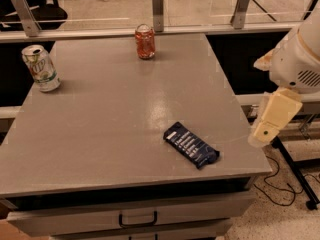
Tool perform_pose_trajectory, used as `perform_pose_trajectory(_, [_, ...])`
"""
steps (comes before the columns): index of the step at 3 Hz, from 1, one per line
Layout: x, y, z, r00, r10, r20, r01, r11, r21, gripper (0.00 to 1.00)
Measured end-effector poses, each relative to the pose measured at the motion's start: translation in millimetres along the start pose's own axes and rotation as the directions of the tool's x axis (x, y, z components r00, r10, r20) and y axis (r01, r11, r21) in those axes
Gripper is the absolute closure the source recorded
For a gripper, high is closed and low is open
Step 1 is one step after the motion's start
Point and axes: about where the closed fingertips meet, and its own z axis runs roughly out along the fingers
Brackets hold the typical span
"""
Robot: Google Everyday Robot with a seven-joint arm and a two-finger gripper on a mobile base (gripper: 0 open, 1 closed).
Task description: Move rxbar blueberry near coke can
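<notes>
The rxbar blueberry (pixel 191 144), a flat dark navy bar with white lettering, lies at an angle on the grey table (pixel 110 109) near its front right corner. The coke can (pixel 145 41), red-orange with a silver rim, stands upright at the table's far edge, near the middle. My gripper (pixel 270 121) shows as a cream-coloured part hanging under the white arm (pixel 297 59), off the table's right edge. It is to the right of the bar and touches nothing.
A white-and-green soda can (pixel 41 68) stands at the far left of the table. A low rail with metal posts (pixel 158 6) runs behind the table. A drawer with a handle (pixel 137 219) sits under the front edge. Cables and a stand leg (pixel 295 179) lie on the floor at right.
</notes>
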Motion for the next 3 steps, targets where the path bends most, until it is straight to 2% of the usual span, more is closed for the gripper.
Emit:
perform_pose_trajectory(1, [-18,9,30,0.999,0.035,0.031,-0.035,0.9991,-0.024,0.00])
perform_pose_trajectory(2, [-38,24,60,0.997,0.066,0.038,-0.065,0.9967,-0.050,0.00])
perform_pose_trajectory(3, [-47,40,86,0.995,0.099,0.025,-0.098,0.9935,-0.059,0.00])
